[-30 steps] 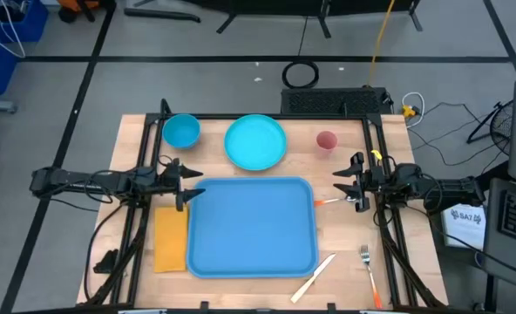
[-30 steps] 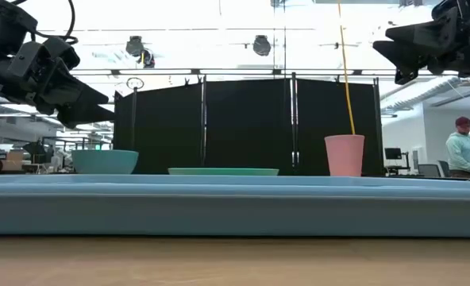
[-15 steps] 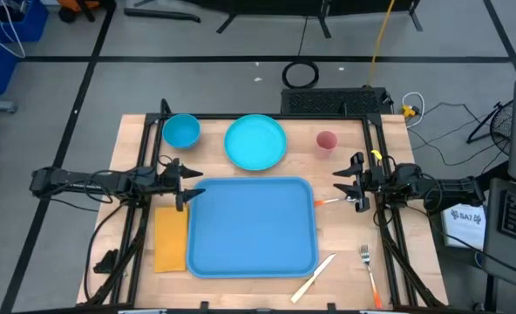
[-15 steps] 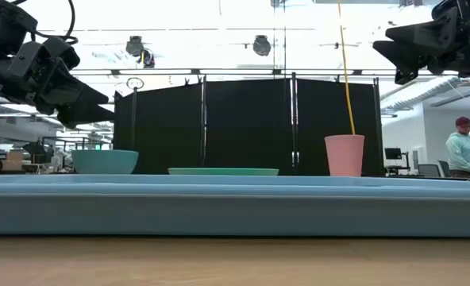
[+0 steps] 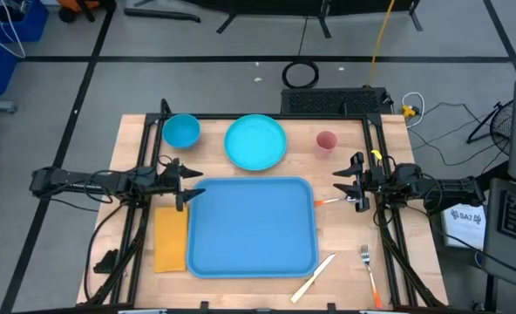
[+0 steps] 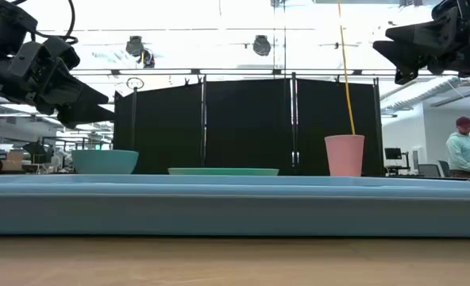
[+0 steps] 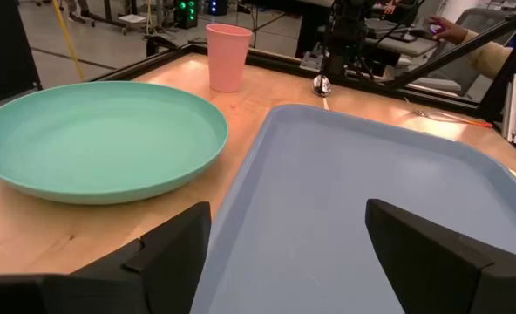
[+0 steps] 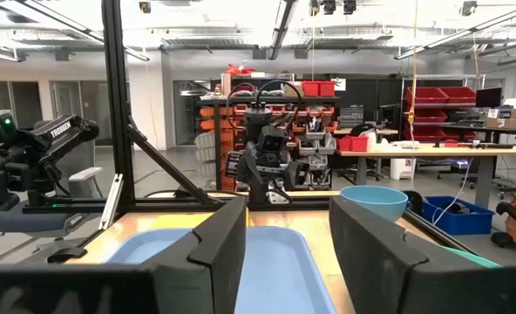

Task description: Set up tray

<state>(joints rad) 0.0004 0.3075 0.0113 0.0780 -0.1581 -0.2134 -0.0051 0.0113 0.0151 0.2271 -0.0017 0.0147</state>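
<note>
Overhead, the blue tray (image 5: 252,227) lies flat in the middle of the wooden table (image 5: 127,148), empty. The left gripper (image 5: 191,187) hangs at the tray's left far corner, its fingers spread wide and holding nothing; the right gripper (image 5: 341,185) hangs just off the tray's right edge, its fingers parted and empty too. A napkin (image 5: 171,237) lies beside the tray's left edge, partly under the left arm. A bowl (image 5: 181,131), plate (image 5: 255,141) and pink cup (image 5: 326,141) stand along the far side; a knife (image 5: 314,276) and fork (image 5: 368,264) lie near the tray's right near corner. A small orange-handled utensil under the right gripper is hard to make out.

Level with the table, the tray's near wall (image 6: 235,210) hides the bases of bowl, plate and cup; a person (image 6: 463,147) stands far off in the room.

Past the left wrist, the tray (image 7: 354,201) and plate (image 7: 101,139) are cut off at the picture's edges.

Past the right wrist, the tray (image 8: 280,262) shows between the fingers, workshop shelving beyond.

Nothing has moved since the earlier frames.
</note>
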